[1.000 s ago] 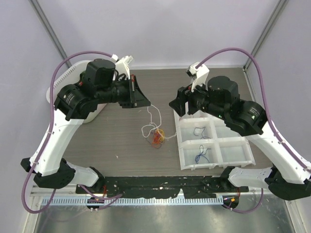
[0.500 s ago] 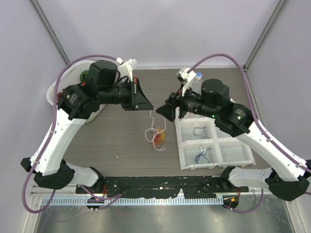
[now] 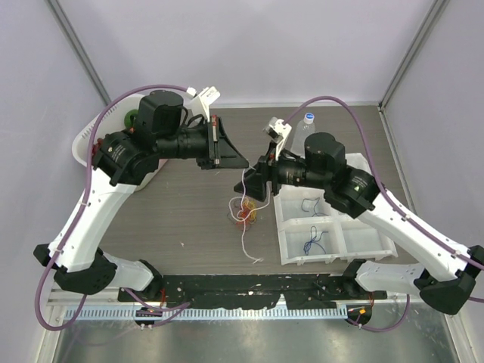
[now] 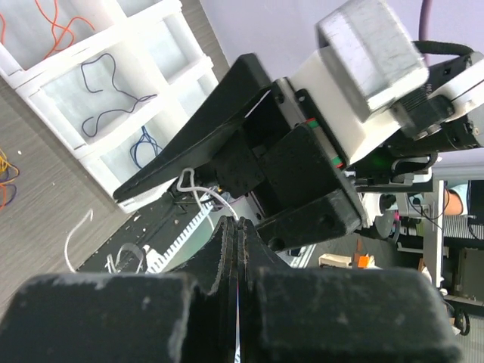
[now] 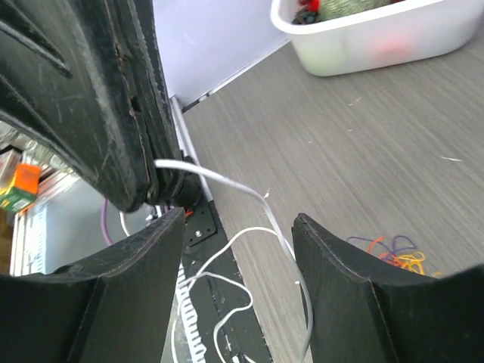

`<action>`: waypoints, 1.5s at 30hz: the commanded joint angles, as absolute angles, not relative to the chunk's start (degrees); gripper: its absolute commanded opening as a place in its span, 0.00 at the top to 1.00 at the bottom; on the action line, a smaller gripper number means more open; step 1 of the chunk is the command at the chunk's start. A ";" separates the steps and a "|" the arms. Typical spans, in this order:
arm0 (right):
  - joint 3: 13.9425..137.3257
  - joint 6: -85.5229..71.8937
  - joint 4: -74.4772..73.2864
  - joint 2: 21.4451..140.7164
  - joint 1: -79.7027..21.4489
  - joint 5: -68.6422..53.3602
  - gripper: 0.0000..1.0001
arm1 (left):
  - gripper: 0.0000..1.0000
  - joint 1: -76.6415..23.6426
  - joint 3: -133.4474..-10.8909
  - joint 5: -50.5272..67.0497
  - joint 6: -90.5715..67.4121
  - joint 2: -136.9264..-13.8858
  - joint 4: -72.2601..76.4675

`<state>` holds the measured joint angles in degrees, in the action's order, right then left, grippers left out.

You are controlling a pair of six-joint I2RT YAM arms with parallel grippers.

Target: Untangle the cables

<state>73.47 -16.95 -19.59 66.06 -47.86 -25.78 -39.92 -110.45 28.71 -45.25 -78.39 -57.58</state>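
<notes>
**Top view:** left gripper (image 3: 242, 163) is clenched on the white cable (image 3: 243, 236) approx. centre frame, above the grey wood-grain table (image 3: 181, 204). The strand drops from the tips thru the orange/red tangle (image 3: 244, 212) just below. Its loose tail ends lower, toward the bottom edge. Right gripper (image 3: 252, 184) sits just right of the hanging strand, jaws parted; can't tell from here if they touch it. Divided white plastic tray (image 3: 363, 240) is right of centre, w/ thin blue cables (image 3: 311, 242) in its two left compartments. Clear bottle (image 3: 306, 125) is partly hidden behind the right arm. White bin (image 3: 82, 147) is upper left, mostly covered by the left arm.

**Left wrist:** black fingers (image 4: 227, 249) are pressed flat together at bottom centre, no gap. The white cable comes out at the tips as a small kinked loop, right by the right gripper's black wedge-shaped finger. Tray is upper left, w/ an orange cable (image 4: 53, 26) cut off by the top edge.

**Right wrist:** its own matte black fingers (image 5: 113, 302) stand apart at the bottom, gripping nothing. The white cable passes thru the gap btwn them; contact unclear. Left gripper's scuffed fingers fill the upper left, pinching the cable's start. Tangle is lower right, partly hidden. Bin is upper right, contents blurred.
</notes>
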 commanded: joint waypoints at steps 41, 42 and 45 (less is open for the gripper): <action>75.07 -18.01 -19.96 58.98 -48.08 -13.19 0.99 | 1.00 -39.55 -112.41 33.50 -47.90 -81.21 -53.79; 73.06 -19.50 -19.26 57.67 -48.08 -11.36 0.99 | 1.00 -39.55 -112.33 31.75 -47.90 -80.86 -53.35; 68.65 -21.62 -17.06 55.03 -48.08 -7.32 0.99 | 0.70 -39.29 -112.06 28.57 -48.07 -79.90 -51.86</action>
<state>73.14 -17.93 -20.60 59.13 -48.27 -15.49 -39.42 -110.67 32.29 -47.53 -82.17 -55.94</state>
